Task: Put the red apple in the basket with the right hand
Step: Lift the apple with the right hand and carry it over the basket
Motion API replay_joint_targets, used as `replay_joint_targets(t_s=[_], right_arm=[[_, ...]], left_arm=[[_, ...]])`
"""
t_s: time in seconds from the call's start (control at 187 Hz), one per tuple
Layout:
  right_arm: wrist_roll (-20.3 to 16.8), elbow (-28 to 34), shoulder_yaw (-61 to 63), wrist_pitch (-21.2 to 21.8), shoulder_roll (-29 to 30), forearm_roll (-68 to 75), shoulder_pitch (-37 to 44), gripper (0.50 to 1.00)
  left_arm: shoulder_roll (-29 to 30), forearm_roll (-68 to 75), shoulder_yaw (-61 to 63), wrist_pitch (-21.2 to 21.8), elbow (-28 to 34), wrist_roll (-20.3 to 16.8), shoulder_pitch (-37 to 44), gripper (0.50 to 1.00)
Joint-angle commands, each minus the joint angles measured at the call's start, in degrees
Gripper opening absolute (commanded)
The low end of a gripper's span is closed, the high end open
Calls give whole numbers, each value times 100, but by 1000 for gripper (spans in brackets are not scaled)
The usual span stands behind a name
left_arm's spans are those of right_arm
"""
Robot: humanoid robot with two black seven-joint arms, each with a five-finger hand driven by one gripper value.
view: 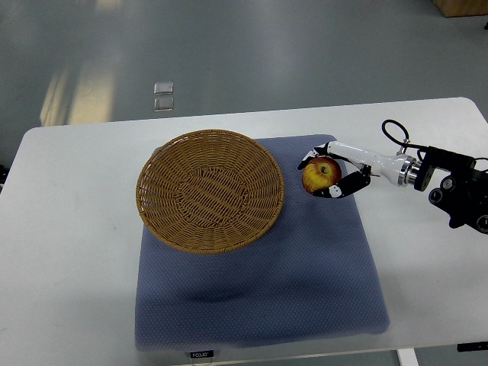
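Observation:
A red and yellow apple [319, 175] is just right of the wicker basket [210, 190], over the blue cloth mat [259, 290]. My right hand [333, 172] comes in from the right edge. Its white and black fingers [345, 187] curl around the apple from behind and below. The basket is round, shallow and holds nothing. I cannot tell whether the apple rests on the mat or is lifted slightly. The left arm is out of view.
The mat lies on a white table [69, 229] and the basket sits on its upper left part. The right arm's black wrist and cable [454, 187] lie over the table's right side. Grey floor lies beyond the far edge.

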Motion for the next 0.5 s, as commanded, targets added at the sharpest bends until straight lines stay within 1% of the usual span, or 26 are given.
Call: replay_joint_targets(t_s=[0.0,0.101,0.214,0.299,0.411,0.497], right_arm=[[-15,7,-4,33,-9,18,225,635],[-41,7,-13,42,9,27,497,637],[-41,16,-13,173,105,27,849,639],[-50,25,-13,191,132,27,1016,639],[-41,42,-13,209,536,9,1262,643],[-41,16,-13,226,738,27,1376,648]], left_arm=[[0,0,0,0,0,0,1,1000],[0,0,0,0,0,0,1,1000],[0,0,0,0,0,0,1,1000],[0,0,0,0,0,0,1,1000],[0,0,0,0,0,0,1,1000],[0,0,0,0,0,0,1,1000]])
